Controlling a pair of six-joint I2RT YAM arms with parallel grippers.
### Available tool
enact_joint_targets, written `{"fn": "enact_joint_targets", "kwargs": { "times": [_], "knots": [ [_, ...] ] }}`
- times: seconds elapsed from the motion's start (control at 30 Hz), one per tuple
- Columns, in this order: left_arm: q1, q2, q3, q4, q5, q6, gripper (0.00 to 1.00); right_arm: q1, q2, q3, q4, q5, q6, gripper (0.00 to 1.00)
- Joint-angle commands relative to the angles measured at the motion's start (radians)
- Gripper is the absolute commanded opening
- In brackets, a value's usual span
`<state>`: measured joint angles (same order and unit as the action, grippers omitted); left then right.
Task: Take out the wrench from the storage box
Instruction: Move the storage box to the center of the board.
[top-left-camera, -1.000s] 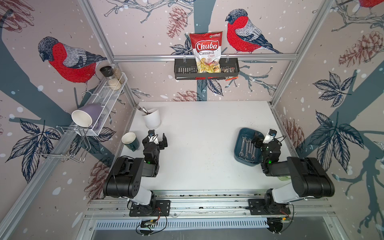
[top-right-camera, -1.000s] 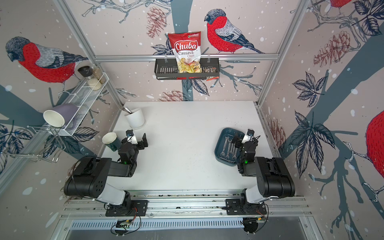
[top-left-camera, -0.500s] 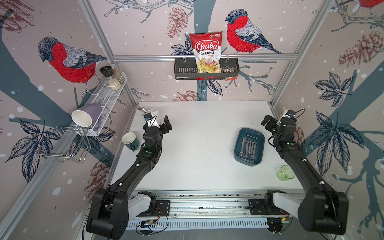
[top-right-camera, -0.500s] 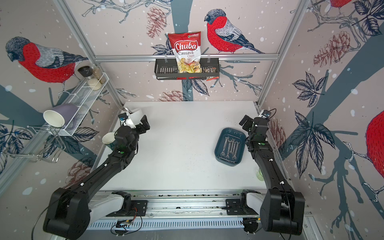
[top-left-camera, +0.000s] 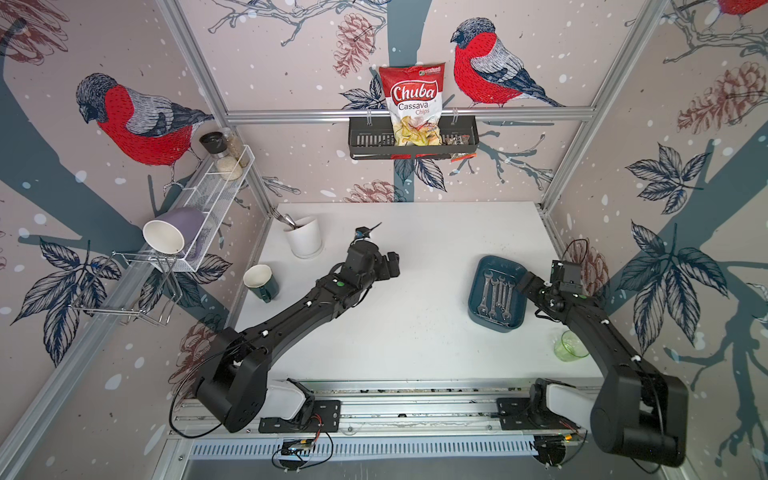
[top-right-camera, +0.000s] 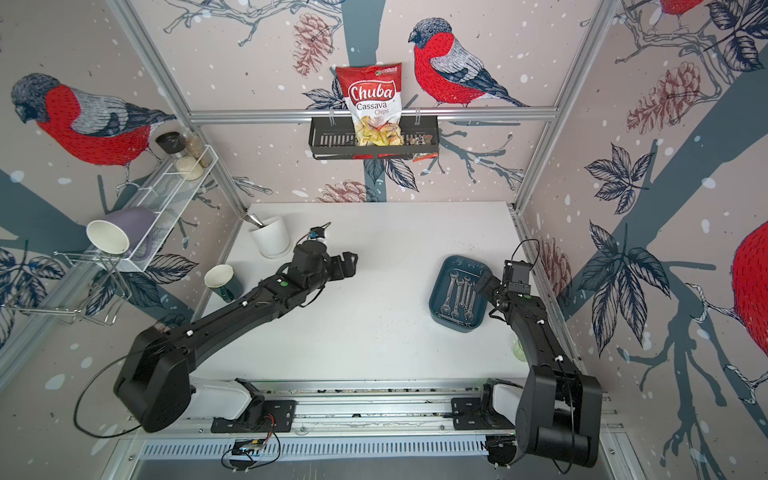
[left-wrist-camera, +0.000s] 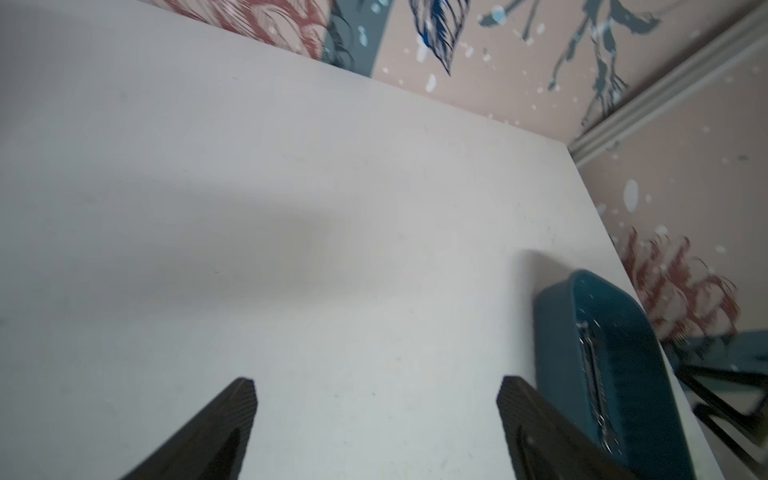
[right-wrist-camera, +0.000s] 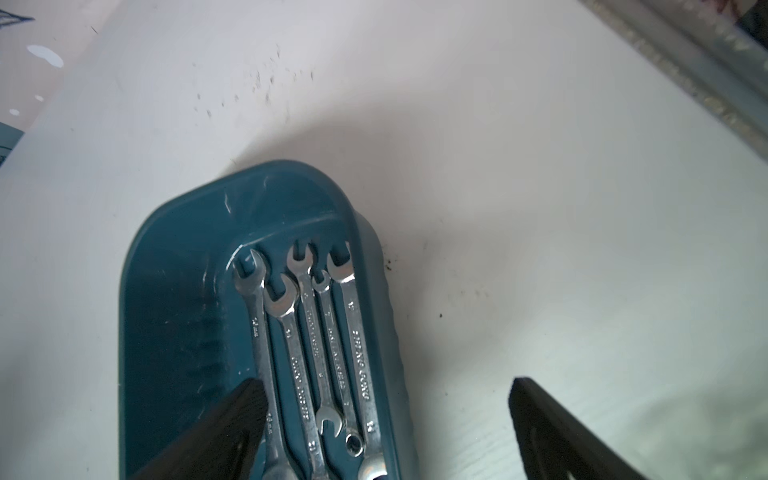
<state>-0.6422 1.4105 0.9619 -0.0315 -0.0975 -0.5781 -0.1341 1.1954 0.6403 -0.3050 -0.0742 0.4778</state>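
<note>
Wrenches (top-left-camera: 494, 296) side by side inside the storage box (top-left-camera: 496, 262), in both top views on the right part of the bench (top-left-camera: 415, 332). At the right wall of the box the right gripper (top-left-camera: 526, 284); well apart, over the middle of the bench, the left gripper (top-left-camera: 392, 266). Gap of the jaws not clear from above. Around: white pot (top-left-camera: 305, 243) with a spoon (top-left-camera: 286, 219), teal mug (top-left-camera: 262, 283), chips bag (top-left-camera: 413, 104) in a black wall shelf (top-left-camera: 365, 143). Green glass (top-left-camera: 570, 345) plain in a top view; in a top view the green glass (top-right-camera: 517, 348) almost covered by the right arm (top-right-camera: 540, 332).

Left wrist view: jaws released wide, nothing between, only bare bench under them. Storage box at the side, partly behind one finger (left-wrist-camera: 536, 419); wrenches only a thin blurred shine.

Right wrist view: jaws also wide apart, gripping nothing. One finger (right-wrist-camera: 237, 415) over the box, covering part of the outermost wrench; the other over bare bench beside the box. Near ends of the wrenches cut off at the edge of view.
</note>
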Motion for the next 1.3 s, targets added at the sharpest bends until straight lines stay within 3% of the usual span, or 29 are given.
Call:
{"fn": "enact_joint_targets", "kwargs": {
  "times": [0.0,0.2,0.4,0.57,0.77,1.03,1.2,1.27],
  "knots": [
    [-0.068,0.042,0.068,-0.064,0.018,0.012,0.94,0.019,0.028,-0.020,0.047,-0.074,0.021,0.92],
    [-0.112,0.066,0.102,-0.074,0.074,0.030,0.89,0.196,0.085,0.002,0.102,-0.158,0.051,0.87],
    [-0.113,0.046,0.053,-0.067,0.071,0.029,0.89,0.400,0.132,-0.014,0.201,-0.135,0.150,0.86],
    [-0.112,0.091,0.041,-0.028,0.056,0.066,0.85,0.478,0.215,0.032,0.239,-0.094,0.171,0.86],
    [-0.114,0.390,0.325,-0.137,0.028,0.217,0.69,0.517,0.246,0.068,0.234,-0.061,0.182,0.85],
    [-0.134,0.715,0.645,-0.242,0.038,0.317,0.66,0.518,0.176,0.071,0.181,-0.055,0.174,0.87],
    [-0.136,0.736,0.635,-0.226,0.006,0.283,0.40,0.511,0.120,0.078,0.141,-0.054,0.165,0.88],
    [-0.135,0.695,0.576,-0.202,-0.030,0.259,0.25,0.502,0.097,0.079,0.131,-0.056,0.164,0.88]
  ]
}}
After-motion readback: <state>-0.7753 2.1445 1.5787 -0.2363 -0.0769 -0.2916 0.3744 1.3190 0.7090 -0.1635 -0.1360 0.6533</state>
